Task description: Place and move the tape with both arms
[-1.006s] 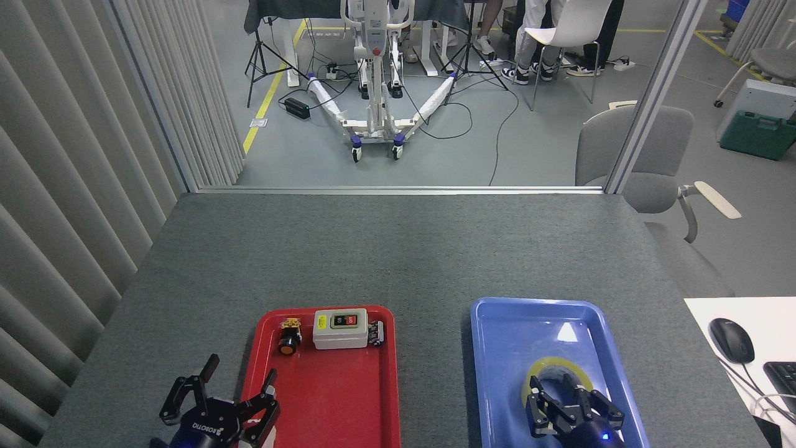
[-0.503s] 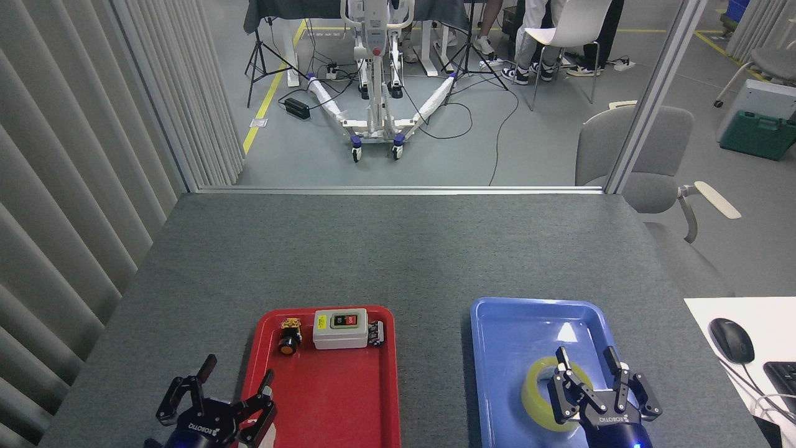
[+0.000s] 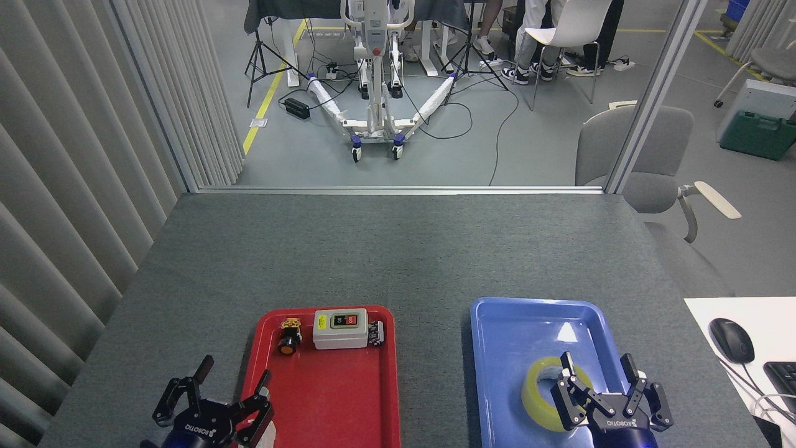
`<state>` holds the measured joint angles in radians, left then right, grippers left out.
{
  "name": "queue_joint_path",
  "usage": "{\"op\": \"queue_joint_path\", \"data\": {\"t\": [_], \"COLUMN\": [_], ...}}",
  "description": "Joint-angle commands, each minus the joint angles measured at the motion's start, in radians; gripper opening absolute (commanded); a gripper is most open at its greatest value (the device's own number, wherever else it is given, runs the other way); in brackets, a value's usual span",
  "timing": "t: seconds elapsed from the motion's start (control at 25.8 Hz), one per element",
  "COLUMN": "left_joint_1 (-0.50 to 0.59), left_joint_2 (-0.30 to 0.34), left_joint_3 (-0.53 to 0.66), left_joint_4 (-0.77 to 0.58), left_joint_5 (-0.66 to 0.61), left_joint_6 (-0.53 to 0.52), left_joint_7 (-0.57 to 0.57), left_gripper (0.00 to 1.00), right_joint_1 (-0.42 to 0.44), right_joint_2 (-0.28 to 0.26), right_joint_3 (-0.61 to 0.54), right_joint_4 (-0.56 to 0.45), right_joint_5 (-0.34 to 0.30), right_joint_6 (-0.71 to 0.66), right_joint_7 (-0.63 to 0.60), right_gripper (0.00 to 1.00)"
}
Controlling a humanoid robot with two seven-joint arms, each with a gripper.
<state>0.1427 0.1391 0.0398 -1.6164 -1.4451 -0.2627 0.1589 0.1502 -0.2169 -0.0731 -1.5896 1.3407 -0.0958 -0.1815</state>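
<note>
Yellow tape [image 3: 540,396] in blue tray [image 3: 497,348]; right pincer [image 3: 598,364] spread open, apparently just beside it.

So the whole setup sits on a grey felt-topped table [image 3: 398,249]. Two trays lie flat on it near the front edge: a red tray [image 3: 323,398] on the left, a blue tray [image 3: 510,323] on the right, well apart, with bare felt between them. The far half is just grey cloth.
</note>
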Motion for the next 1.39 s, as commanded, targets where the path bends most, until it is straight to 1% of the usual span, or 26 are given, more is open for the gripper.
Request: {"op": "queue_joint_path", "data": {"t": [0.0,0.15,0.27,0.46,0.54,0.77,1.05,1.35], "left_joint_1": [0.0,0.0,0.0,0.0,0.002,0.023,0.023,0.023], "left_joint_2": [-0.004,-0.006,-0.006,-0.012,-0.016,-0.018,-0.018,-0.021], "left_joint_3": [0.0,0.002,0.005,0.028,0.028,-0.003,-0.006,-0.005], "left_joint_4": [0.001,0.0,0.0,0.0,-0.002,-0.027,-0.027,-0.025], "left_joint_5": [0.0,0.003,0.029,0.037,0.041,0.043,0.045,0.057], "left_joint_6": [0.013,0.016,0.016,0.02,0.039,0.149,0.154,0.157], "left_joint_7": [-0.002,-0.006,-0.006,-0.012,-0.016,-0.071,-0.07,-0.067], "left_gripper": [1.0,1.0,1.0,1.0,1.0,1.0,1.0,1.0], "right_joint_1": [0.006,0.019,0.02,0.02,0.02,0.02,0.025,0.06], "right_joint_2": [0.008,0.03,0.034,0.047,0.047,0.053,0.054,0.059], "right_joint_3": [-0.004,-0.016,-0.016,-0.016,-0.016,-0.016,-0.014,-0.016], "right_joint_4": [-0.006,-0.009,-0.015,-0.018,-0.02,-0.021,-0.035,-0.067], "right_joint_5": [0.0,0.003,0.003,0.015,0.035,0.041,0.095,0.097], "right_joint_6": [0.001,0.002,0.004,0.025,0.027,0.027,0.047,0.039], "right_joint_7": [0.007,0.02,0.045,0.05,0.05,0.05,0.051,0.051], "right_gripper": [0.99,0.99,0.99,0.99,0.99,0.99,0.99,0.99]}}
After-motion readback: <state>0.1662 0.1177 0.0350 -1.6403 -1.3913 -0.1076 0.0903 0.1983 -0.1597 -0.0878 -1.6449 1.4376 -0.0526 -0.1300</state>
